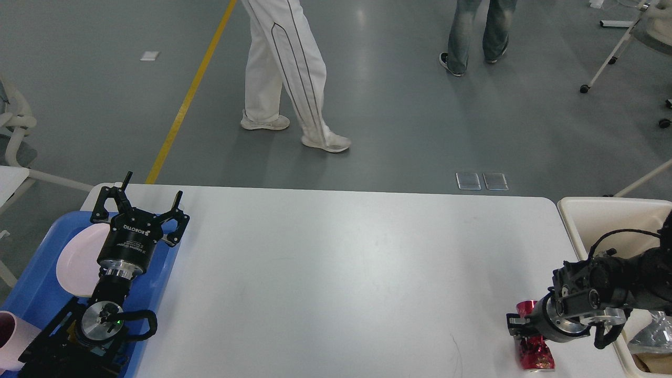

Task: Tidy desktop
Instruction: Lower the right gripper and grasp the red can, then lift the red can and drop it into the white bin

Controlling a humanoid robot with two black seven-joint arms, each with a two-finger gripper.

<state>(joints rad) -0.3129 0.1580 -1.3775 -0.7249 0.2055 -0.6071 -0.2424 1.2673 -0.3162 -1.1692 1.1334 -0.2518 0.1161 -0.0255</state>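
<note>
The white desktop [336, 273] fills the middle of the head view. A crushed shiny red can [534, 350] lies near its front right corner. My right gripper [518, 324] reaches in from the right, and its fingers are closed across the can's upper part, low on the desktop. My left gripper [144, 202] is open and empty, pointing away from me over the desktop's far left corner, above the edge of the blue tray [31, 294].
The blue tray holds a pink plate [79, 262] and a pink cup [10, 336]. A cream bin [577, 210] stands off the desktop's right end with a clear plastic bag [653, 336] inside. Two people walk on the floor beyond the far edge.
</note>
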